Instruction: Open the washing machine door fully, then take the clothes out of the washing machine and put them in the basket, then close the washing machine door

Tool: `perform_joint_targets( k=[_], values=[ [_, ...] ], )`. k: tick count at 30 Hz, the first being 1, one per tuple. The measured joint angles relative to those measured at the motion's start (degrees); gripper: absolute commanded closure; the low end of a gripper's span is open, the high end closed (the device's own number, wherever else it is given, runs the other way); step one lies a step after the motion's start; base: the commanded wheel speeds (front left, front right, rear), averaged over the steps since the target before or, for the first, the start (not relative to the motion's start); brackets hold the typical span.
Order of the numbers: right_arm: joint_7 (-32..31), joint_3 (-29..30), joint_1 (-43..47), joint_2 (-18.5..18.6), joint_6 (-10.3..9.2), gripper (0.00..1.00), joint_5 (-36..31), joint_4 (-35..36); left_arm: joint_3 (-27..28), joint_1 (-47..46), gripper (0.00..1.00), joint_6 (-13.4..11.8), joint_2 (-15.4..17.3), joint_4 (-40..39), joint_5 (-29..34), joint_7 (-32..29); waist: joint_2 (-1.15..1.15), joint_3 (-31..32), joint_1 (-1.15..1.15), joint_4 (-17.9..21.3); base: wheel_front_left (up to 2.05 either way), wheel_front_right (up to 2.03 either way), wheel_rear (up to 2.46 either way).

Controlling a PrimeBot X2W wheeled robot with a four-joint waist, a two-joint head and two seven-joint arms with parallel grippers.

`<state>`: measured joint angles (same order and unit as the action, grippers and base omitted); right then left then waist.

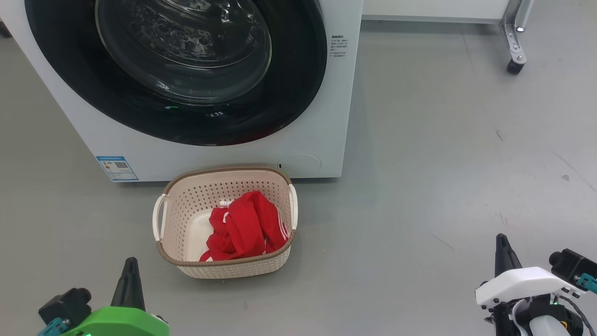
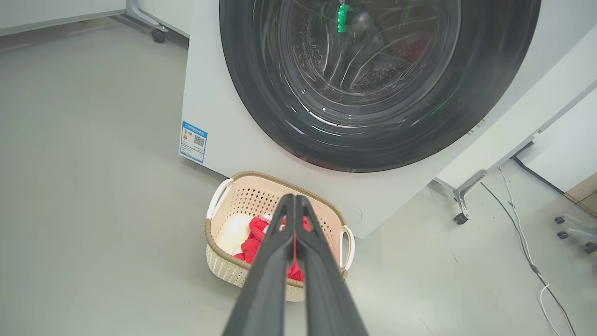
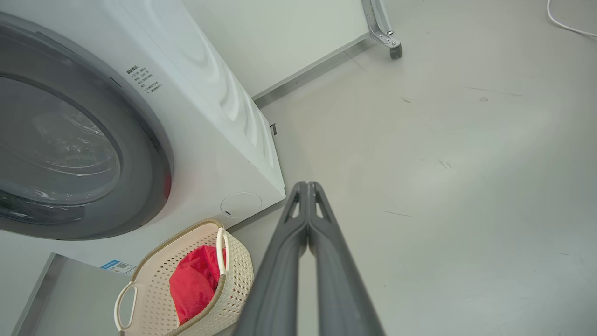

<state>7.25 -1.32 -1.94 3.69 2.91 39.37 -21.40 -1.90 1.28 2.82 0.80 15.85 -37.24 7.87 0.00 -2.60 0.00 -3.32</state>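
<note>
Your left gripper [image 1: 130, 268] and right gripper [image 1: 502, 245] are both pinched together; the clothes [image 1: 242, 226] lie in the basket [image 1: 224, 171], at its right side, before the closed washing machine door [image 1: 298, 93]

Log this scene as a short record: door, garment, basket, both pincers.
door: washing machine door closed on the washing machine
garment: red striped clothes heaped inside the basket
basket: on the floor, just before the machine's front
left pincer: shut, holding nothing
right pincer: shut, holding nothing
</note>
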Motion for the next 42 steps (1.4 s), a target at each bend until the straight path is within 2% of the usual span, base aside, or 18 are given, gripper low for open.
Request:
perform_joint_targets(
  k=[42],
  values=[
    [-8.0,5.4,-1.1,-0.9,2.09,1.0,28.8,2.6,3.7,-2.5,1.0,2.1,0.2,0.0,-30.0,-7.9,0.0,1.4,0.0,1.9,0.0,0.0,0.0]
  ],
)
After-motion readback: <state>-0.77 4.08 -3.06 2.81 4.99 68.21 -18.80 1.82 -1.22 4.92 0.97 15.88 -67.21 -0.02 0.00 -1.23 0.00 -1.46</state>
